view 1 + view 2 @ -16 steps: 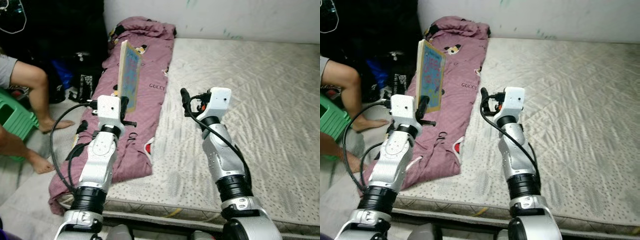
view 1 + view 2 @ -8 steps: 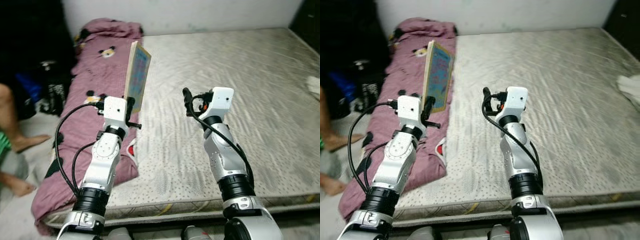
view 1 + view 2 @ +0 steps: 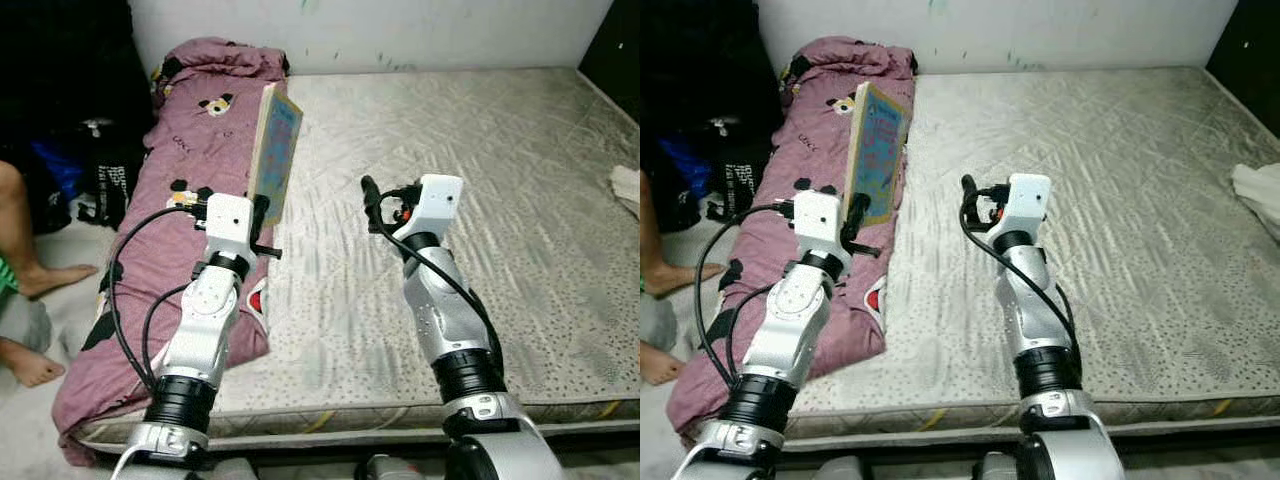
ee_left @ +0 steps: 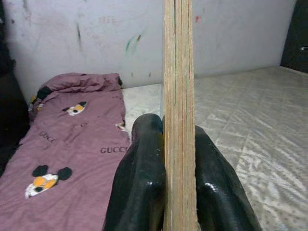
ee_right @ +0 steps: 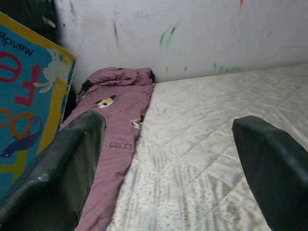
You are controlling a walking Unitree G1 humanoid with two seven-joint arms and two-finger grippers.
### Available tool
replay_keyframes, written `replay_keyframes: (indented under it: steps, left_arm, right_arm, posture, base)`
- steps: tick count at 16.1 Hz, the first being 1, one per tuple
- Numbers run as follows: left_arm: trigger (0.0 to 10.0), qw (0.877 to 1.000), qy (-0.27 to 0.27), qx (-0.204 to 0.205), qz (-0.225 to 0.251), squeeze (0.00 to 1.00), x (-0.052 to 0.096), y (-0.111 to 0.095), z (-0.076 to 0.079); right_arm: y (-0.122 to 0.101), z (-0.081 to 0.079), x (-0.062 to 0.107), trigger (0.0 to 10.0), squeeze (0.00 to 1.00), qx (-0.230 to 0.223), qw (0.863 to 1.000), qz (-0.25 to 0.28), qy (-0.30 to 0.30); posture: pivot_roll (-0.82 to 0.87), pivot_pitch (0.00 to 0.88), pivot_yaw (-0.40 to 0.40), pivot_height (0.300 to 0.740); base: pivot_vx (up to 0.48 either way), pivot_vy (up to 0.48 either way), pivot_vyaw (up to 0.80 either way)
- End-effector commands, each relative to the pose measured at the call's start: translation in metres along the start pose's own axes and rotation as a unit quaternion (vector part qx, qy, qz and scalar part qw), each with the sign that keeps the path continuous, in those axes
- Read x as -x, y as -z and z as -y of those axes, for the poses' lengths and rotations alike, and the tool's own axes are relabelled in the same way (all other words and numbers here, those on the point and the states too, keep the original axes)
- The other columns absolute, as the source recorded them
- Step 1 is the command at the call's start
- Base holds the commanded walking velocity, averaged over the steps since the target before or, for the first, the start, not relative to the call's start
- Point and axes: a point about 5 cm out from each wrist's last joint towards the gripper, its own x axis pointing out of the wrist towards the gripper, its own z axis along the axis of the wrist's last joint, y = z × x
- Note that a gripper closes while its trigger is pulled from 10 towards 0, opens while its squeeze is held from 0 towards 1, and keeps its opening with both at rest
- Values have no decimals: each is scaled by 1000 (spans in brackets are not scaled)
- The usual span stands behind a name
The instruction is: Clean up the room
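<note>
Blue and yellow, the book (image 3: 275, 152) stands upright, clamped by its lower edge in the left pincer (image 4: 178, 159), over the mattress (image 3: 500, 170) near the purple quilt (image 3: 190, 150) at 10 o'clock. The right pincer (image 5: 163, 163) is spread wide and holds nothing, raised over the mattress at 1 o'clock. A person's bare feet (image 3: 40, 320) are on the floor at 9 o'clock.
</note>
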Motion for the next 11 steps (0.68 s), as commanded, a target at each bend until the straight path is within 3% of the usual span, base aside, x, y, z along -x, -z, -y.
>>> replay_keyframes:
  steps: [1,11]
  left_arm:
    - [10000,1000,-3,-4,28,0,-1,-12,-4]
    - [10000,999,-8,6,31,0,-2,-12,-3]
  right_arm:
    - [-2,-3,-2,10000,0,-1,1000,1,-4]
    - [-3,-2,-2,10000,0,-5,1000,6,1]
  posture:
    - [-116,0,51,740]
    - [-120,0,48,740]
  base:
    - [0,-311,0]
    - [0,-268,0]
